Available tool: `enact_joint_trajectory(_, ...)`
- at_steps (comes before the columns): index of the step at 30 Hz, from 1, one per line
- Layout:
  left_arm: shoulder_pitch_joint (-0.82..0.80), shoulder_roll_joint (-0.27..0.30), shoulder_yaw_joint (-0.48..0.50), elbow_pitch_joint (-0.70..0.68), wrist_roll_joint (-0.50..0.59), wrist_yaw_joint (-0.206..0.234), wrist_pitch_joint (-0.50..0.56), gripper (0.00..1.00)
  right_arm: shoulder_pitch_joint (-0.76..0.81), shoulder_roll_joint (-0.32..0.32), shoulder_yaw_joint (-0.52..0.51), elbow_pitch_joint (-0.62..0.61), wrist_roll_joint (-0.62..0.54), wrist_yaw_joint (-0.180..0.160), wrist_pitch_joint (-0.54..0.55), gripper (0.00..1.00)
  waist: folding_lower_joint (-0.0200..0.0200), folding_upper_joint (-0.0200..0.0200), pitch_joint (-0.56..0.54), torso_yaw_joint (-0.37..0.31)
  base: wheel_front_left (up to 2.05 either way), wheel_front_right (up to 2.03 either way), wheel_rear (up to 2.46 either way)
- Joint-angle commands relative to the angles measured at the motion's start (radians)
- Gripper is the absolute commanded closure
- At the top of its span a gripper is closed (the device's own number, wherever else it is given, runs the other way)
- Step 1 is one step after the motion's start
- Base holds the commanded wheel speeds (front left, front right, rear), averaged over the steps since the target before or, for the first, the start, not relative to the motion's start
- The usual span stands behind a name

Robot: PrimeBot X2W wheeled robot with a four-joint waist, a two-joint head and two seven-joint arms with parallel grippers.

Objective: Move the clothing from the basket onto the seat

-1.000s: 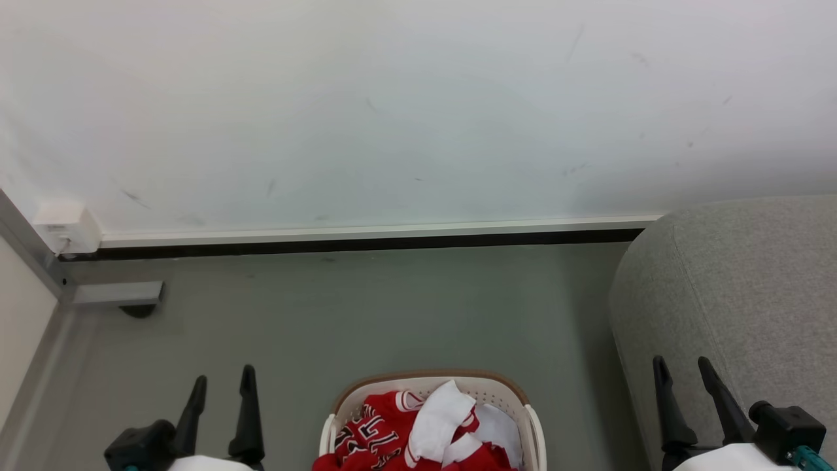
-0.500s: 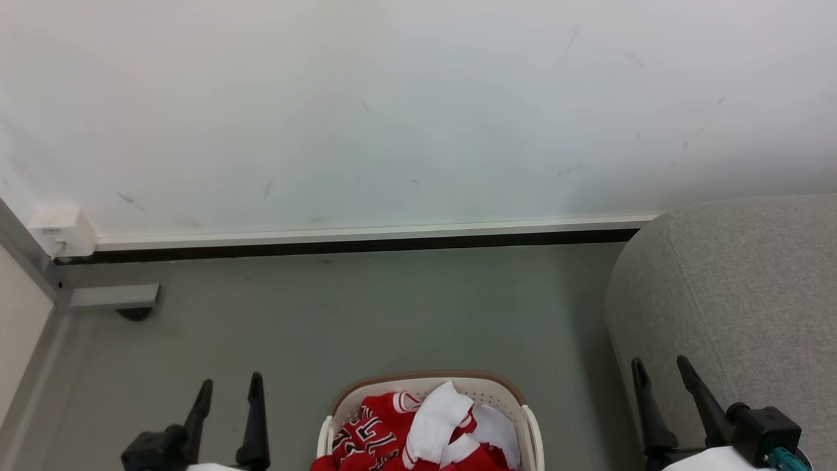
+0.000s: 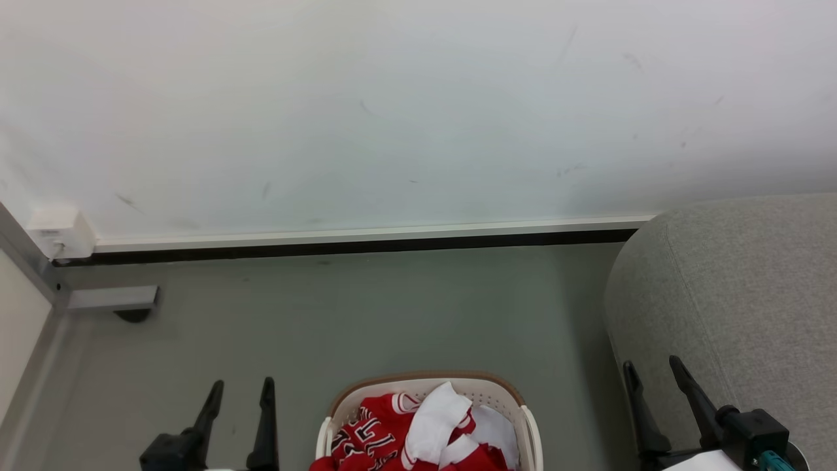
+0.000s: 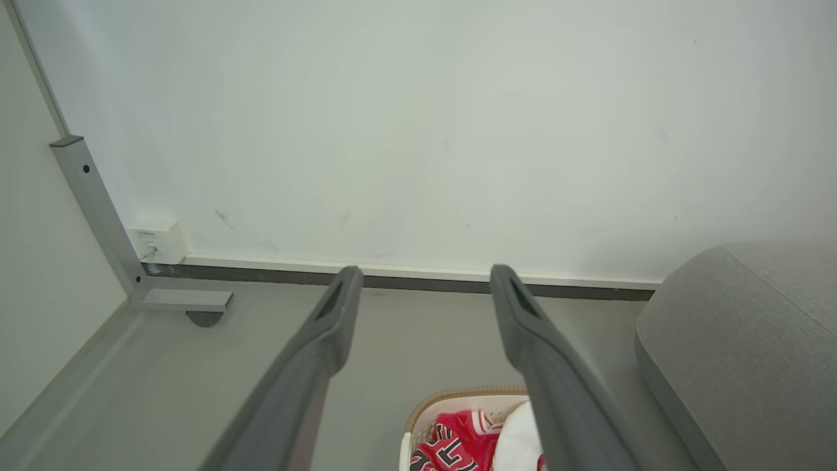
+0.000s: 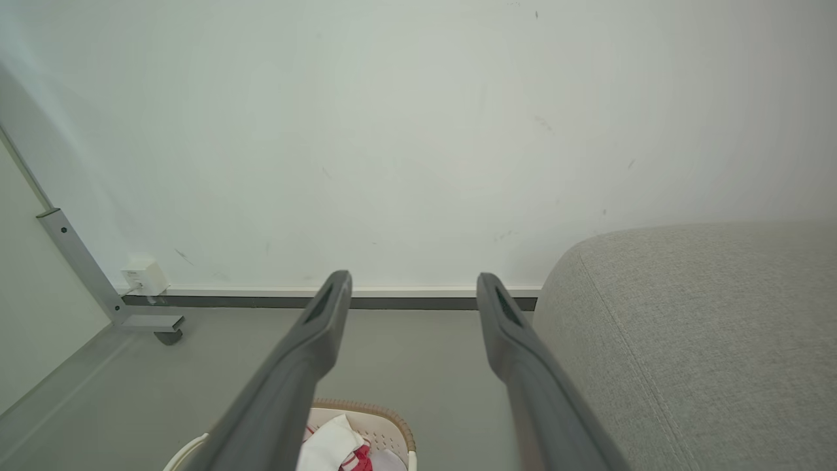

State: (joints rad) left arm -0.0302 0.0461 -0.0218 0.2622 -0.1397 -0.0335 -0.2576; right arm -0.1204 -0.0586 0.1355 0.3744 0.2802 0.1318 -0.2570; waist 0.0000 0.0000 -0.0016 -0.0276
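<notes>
Left gripper (image 3: 242, 383) and right gripper (image 3: 651, 361) hang empty, fingers spread wide, on either side of the basket (image 3: 425, 379). The red and white clothing (image 3: 392, 433) lies heaped inside it, between them. The grey seat (image 3: 739, 294) stands beside the right gripper.

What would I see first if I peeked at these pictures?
The bright red and white clothing jumps out first, heaped in the basket on the grey floor, at the bottom middle of the head view. Next comes the big grey seat on the right. The left gripper and right gripper stand open on either side of the basket, holding nothing.
</notes>
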Motion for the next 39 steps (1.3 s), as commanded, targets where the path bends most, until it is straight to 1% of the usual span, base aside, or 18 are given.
enact_joint_trajectory(1,0.011,0.008,0.000,0.006,0.026,0.002,-0.009,0.00,-0.010,-0.004,0.006,0.002,-0.020,-0.002,-0.010,0.00,0.0000,0.0000,-0.001,-0.002,0.00,0.00,0.00)
enact_joint_trajectory(9,0.010,0.007,0.003,0.019,0.011,0.000,-0.007,0.00,-0.004,0.000,0.003,0.002,0.000,-0.002,-0.008,0.00,0.0000,0.0000,-0.003,-0.004,0.00,0.00,0.00)
enact_joint_trajectory(22,0.005,0.007,0.005,0.028,0.008,0.002,-0.007,0.00,-0.012,0.001,-0.003,0.004,0.001,-0.002,-0.008,0.00,0.0000,0.0000,0.000,-0.007,0.00,0.00,0.00)
enact_joint_trajectory(27,0.003,0.007,0.010,0.030,0.019,-0.005,-0.007,0.00,-0.023,0.002,0.002,-0.001,0.000,-0.002,-0.008,0.00,0.0000,0.0000,0.014,-0.021,0.00,0.00,0.00)
enact_joint_trajectory(30,-0.014,0.009,0.010,0.028,0.033,-0.011,-0.007,0.00,-0.039,0.003,0.002,-0.012,0.003,-0.002,-0.008,0.00,0.0000,0.0000,0.048,-0.040,0.00,0.00,0.00)
enact_joint_trajectory(33,-0.051,0.018,-0.001,0.043,0.048,-0.026,-0.007,0.00,-0.062,0.004,-0.003,-0.029,0.003,-0.002,-0.008,0.00,0.0000,0.0000,0.099,-0.056,0.00,0.00,0.00)
enact_joint_trajectory(39,-0.190,0.043,-0.059,0.123,0.082,-0.054,-0.006,0.00,-0.134,0.005,-0.005,-0.069,-0.013,-0.002,-0.008,0.00,0.0000,0.0000,0.258,-0.087,0.00,0.00,0.00)
